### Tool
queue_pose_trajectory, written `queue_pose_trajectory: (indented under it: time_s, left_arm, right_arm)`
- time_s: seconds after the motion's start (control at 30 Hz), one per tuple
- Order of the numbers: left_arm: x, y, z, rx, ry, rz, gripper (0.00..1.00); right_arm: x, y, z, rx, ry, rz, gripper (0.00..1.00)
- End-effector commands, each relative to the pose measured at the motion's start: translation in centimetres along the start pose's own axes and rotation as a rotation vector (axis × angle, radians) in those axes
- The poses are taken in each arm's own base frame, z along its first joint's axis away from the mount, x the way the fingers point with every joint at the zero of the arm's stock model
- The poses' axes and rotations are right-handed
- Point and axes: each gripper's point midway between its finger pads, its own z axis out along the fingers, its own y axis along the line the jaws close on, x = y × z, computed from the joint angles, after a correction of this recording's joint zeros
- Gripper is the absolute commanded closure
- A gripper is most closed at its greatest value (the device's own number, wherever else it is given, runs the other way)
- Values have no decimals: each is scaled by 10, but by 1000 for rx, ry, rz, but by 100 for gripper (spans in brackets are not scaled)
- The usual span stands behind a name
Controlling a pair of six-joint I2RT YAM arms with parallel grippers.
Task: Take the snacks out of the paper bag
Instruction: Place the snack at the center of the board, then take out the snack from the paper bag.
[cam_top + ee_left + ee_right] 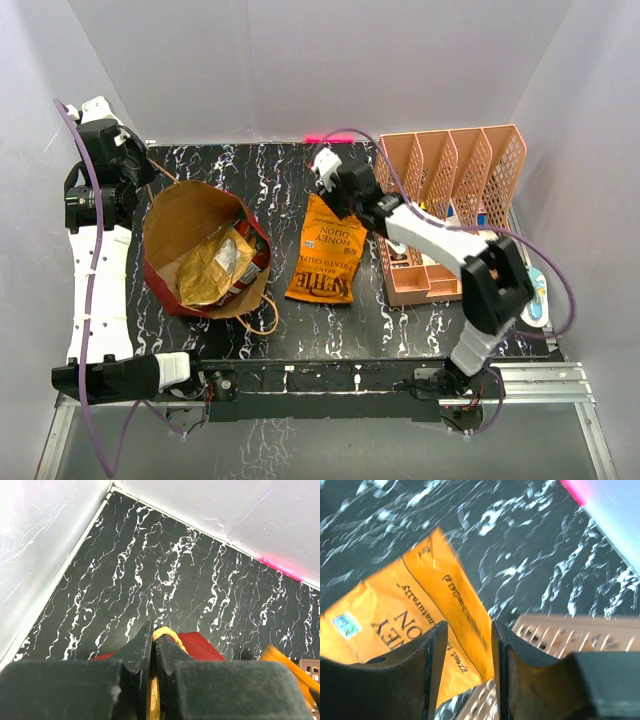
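Note:
The paper bag (172, 215), red outside and brown inside, lies open-mouthed on the left of the table. A gold-brown snack packet (213, 265) and other snacks lie inside it. My left gripper (140, 190) is at the bag's left rim, shut on a brown cord handle (167, 634), with the red bag wall (200, 647) just beyond the left gripper (154, 630). An orange snack packet (325, 250) lies flat on the table to the right of the bag. My right gripper (469, 630) hovers open over the top edge of the orange packet (395, 620), its jaws apart and not pressing on it.
A pink mesh desk organiser (455, 175) with stationery stands at the right, close beside the right gripper (338, 203); its edge (570, 632) shows in the right wrist view. White walls enclose the black marbled table (300, 330) on three sides.

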Motion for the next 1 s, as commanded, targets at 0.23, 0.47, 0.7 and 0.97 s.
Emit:
queue_pose_trajectory:
  time_s: [0.23, 0.47, 0.7, 0.97]
  left_arm:
    - [-22, -6, -22, 48, -90, -20, 100]
    - [-17, -8, -18, 59, -76, -24, 100]
    - [-20, -9, -18, 61, -79, -24, 100]
    - [-17, -9, -15, 59, -69, -26, 100]
  right_arm:
    - [-106, -7, -14, -29, -205, 9, 27]
    - [-89, 70, -86, -239, -290, -68, 23]
    - [-44, 132, -151, -414, -359, -113, 25]
    - [-89, 213, -229, -619, -699, -458, 25]
